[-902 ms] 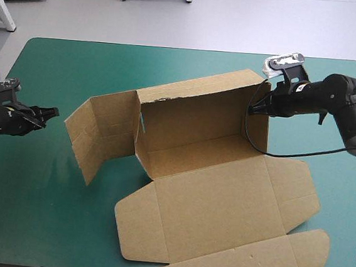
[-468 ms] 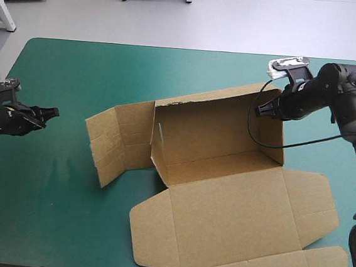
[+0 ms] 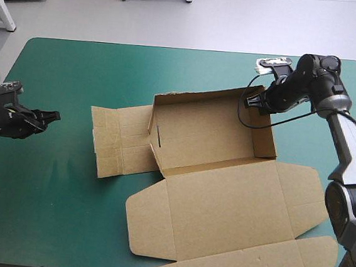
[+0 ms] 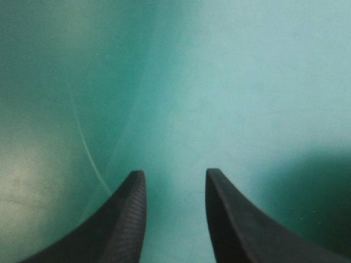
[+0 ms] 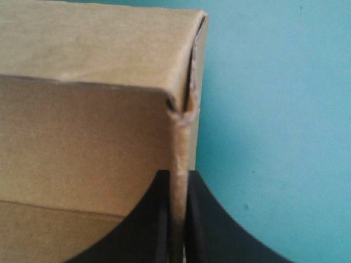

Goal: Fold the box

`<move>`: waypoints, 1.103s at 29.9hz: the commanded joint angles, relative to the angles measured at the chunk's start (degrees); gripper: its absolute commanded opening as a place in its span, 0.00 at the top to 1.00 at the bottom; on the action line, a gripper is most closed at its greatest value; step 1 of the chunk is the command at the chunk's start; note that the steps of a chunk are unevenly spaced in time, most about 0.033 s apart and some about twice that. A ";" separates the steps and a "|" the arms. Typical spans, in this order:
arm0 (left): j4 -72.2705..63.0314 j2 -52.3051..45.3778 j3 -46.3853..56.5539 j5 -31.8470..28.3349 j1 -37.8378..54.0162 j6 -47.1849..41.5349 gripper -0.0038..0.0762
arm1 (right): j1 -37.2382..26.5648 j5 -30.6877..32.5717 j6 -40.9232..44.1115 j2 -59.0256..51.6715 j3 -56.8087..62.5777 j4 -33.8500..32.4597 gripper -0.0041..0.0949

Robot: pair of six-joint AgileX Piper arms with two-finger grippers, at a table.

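Right gripper: upper right, clenched on box wall, propping it upright.
Left gripper: left edge, parted, empty.

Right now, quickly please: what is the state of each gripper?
Left gripper: open, holding nothing, above the bare table cover.
Right gripper: shut on the right wall of the box, near its far corner.
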 commanded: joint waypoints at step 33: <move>-1.44 -1.76 -1.54 0.86 0.15 1.89 0.63 | 0.00 2.52 0.11 -8.34 -8.64 -0.10 0.39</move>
